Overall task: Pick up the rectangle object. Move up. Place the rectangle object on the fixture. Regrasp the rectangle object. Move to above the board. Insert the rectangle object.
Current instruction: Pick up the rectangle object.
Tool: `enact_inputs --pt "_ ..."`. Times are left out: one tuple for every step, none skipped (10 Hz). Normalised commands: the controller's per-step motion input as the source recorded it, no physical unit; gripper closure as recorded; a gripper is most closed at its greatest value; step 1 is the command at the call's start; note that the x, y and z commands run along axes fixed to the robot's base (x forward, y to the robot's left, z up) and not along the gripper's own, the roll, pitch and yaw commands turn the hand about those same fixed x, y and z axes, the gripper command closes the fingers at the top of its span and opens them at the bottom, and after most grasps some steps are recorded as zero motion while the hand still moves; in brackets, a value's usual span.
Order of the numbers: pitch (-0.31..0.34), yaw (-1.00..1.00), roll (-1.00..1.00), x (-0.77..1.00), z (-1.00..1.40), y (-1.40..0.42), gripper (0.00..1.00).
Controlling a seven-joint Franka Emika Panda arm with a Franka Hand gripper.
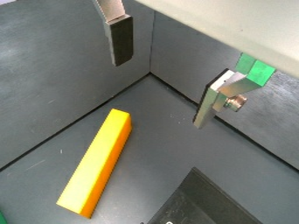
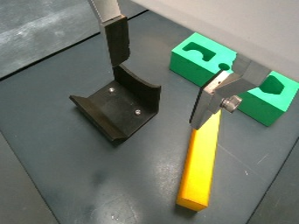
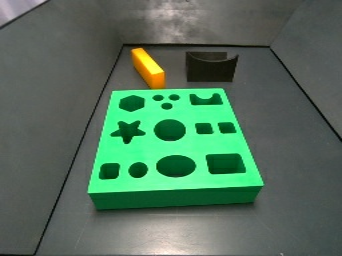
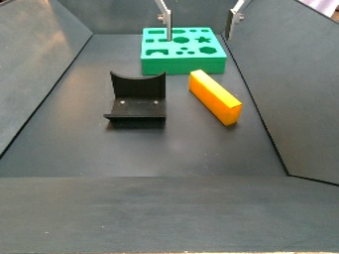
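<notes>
On the dark floor between sloped grey walls, the gripper hangs, jaws wide and empty.

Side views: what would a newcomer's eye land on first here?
The bright green board, full of shaped cut-outs, dominates the dark floor. Next, the orange-yellow rectangle object lies flat on the floor beside the dark fixture, apart from it. The gripper hangs open above the floor near the fixture, holding nothing; in a side view only its silver fingers show.
</notes>
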Motion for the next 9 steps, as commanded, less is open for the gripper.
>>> enact_inputs --pt "0.000 0.03 0.01 0.00 0.00 -0.04 0.00" --pt "-0.013 0.00 0.00 -0.11 0.00 0.00 0.00" --pt "-0.060 0.40 0.15 -0.41 -0.25 -0.25 0.00" --pt "-0.097 0.68 0.26 -0.40 -0.39 -0.33 0.00" --pt "-0.119 0.67 0.24 -0.33 -0.41 -0.36 0.00" --pt "-0.149 0.67 0.22 -0.29 -0.47 -0.39 0.00" --pt "-0.179 0.65 0.22 -0.29 -0.50 -0.41 0.00" --pt "-0.096 0.37 0.07 -0.11 -0.29 -0.20 0.00" --pt "-0.050 0.09 0.00 -0.04 -0.01 -0.05 0.00"
